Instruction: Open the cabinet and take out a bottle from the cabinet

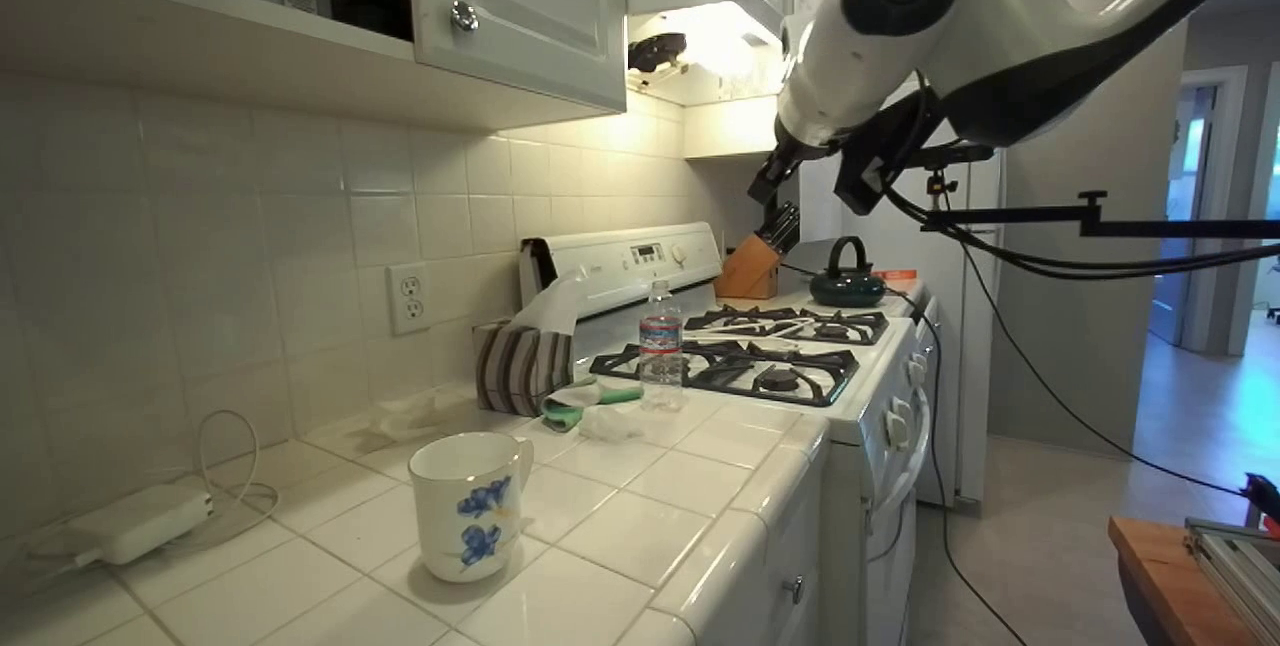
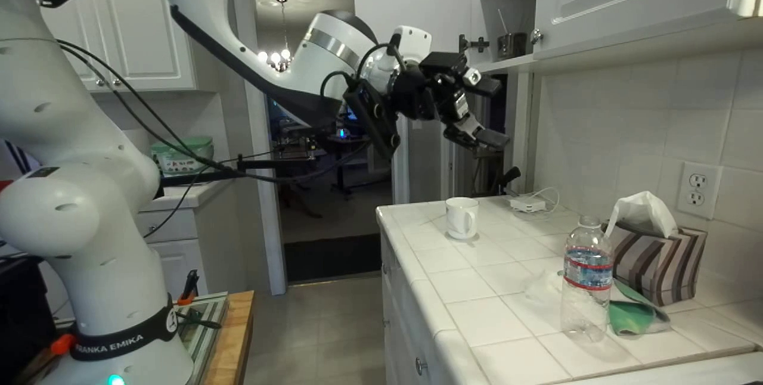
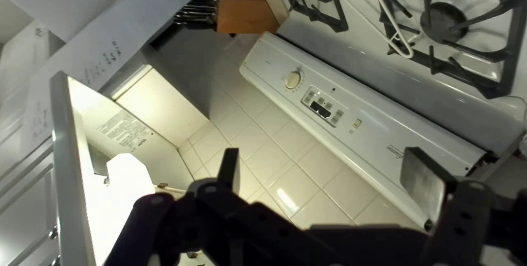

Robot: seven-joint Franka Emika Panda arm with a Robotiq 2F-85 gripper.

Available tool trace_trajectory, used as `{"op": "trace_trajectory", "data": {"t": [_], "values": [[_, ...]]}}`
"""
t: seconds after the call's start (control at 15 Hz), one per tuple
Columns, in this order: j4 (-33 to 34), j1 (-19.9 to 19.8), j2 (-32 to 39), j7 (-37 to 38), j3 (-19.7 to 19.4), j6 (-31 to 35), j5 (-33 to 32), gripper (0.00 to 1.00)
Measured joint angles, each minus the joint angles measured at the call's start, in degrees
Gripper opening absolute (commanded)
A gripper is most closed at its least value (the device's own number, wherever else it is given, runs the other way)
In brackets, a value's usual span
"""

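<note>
Wrist view: the claw (image 3: pixel 328 171) gapes before a tiled wall (image 3: pixel 288 167).

I log tissue box (image 1: pixel 512 373): striped brown and pale. Beside it: cloth (image 2: pixel 635 316), green and grey. Above it: cabinet (image 1: pixel 535 1), white. Apart from it: mug (image 1: pixel 455 516), white, blue-flowered.

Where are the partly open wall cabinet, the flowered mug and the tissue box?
Wall cabinet (image 1: pixel 530 1): in an exterior view, on its closed panelled door.
Flowered mug (image 1: pixel 460 516): in an exterior view, on its outer wall.
Tissue box (image 2: pixel 658 263): in an exterior view, on its striped side.
</note>
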Motion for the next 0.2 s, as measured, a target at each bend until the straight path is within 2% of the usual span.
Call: {"op": "trace_trajectory", "data": {"t": [0.2], "values": [[-7.6,-1.1,-6.3,3.0,-8.9,13.7,-3.0,1.0]]}}
